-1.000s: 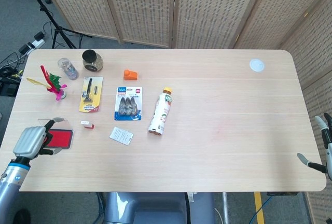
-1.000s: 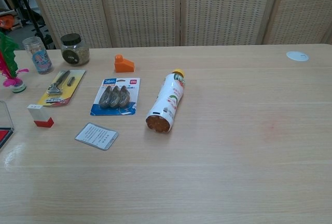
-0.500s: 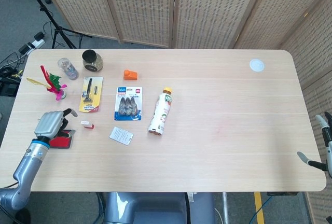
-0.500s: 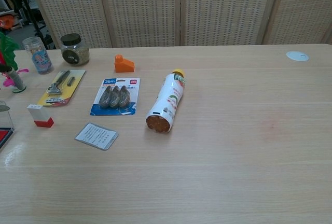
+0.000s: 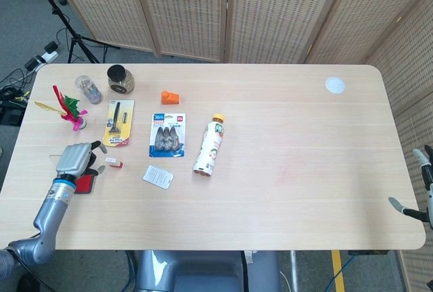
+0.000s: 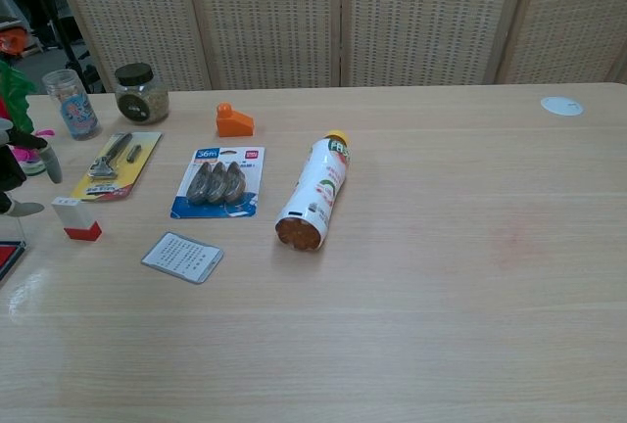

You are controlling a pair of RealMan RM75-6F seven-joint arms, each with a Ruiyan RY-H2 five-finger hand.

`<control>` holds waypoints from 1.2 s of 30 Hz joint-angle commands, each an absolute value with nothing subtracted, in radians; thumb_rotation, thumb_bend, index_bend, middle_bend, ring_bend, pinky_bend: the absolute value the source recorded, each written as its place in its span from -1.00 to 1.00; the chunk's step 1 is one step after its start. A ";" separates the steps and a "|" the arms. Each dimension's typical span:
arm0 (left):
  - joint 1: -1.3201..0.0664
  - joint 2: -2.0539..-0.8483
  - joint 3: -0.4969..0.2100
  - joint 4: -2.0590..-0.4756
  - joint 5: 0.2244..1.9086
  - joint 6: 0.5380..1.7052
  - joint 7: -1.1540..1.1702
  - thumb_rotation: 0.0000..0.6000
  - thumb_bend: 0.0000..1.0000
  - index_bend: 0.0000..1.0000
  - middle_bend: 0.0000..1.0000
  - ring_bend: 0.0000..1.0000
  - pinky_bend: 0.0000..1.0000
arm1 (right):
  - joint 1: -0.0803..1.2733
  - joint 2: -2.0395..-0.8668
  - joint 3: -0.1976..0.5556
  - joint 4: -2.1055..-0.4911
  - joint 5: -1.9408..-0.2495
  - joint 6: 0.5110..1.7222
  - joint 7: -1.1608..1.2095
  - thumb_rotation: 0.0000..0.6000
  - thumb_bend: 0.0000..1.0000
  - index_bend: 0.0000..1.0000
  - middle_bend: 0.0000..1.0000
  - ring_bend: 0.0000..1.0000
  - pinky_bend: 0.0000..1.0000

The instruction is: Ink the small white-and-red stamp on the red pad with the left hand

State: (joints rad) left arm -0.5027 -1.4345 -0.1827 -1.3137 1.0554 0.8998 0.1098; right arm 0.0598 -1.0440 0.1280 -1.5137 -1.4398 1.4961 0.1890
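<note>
The small white-and-red stamp stands upright on the table, left of a small white card. My left hand hovers just left of the stamp with its fingers spread and nothing in them. Under and behind the hand lies the red ink pad, its clear lid raised; the hand covers most of it. My right hand shows only at the far right edge, off the table, with fingers apart and nothing held.
Around the stamp lie a razor pack, a blue blister pack, a white card and a bottle on its side. Further back stand a dark jar, a clear jar, a feather shuttlecock and an orange block.
My left hand has moved from the table's front-left edge down and to the right, over the ink pad, ending beside the stamp. The stamp has not moved.
</note>
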 commanded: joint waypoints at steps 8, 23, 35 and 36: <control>-0.524 -1.472 -0.183 -1.286 1.020 0.897 0.151 1.00 -0.40 -0.06 1.00 0.89 0.73 | 0.063 -1.044 0.129 -1.509 -1.434 1.487 0.198 1.00 -1.00 -0.99 -1.00 -1.00 -1.00; -0.545 -1.514 -0.180 -1.271 0.971 0.907 0.219 1.00 -0.37 -0.01 1.00 0.89 0.73 | 0.066 -1.043 0.131 -1.504 -1.427 1.476 0.215 1.00 -1.00 -0.99 -1.00 -1.00 -1.00; -0.559 -1.547 -0.182 -1.239 0.936 0.904 0.251 1.00 -0.29 0.08 1.00 0.89 0.73 | 0.070 -1.041 0.130 -1.506 -1.419 1.460 0.226 1.00 -1.00 -0.99 -1.00 -1.00 -1.00; -0.560 -1.548 -0.183 -1.239 0.935 0.904 0.250 1.00 -0.29 0.09 1.00 0.89 0.73 | 0.071 -1.041 0.130 -1.505 -1.419 1.459 0.227 1.00 -1.00 -0.99 -1.00 -1.00 -1.00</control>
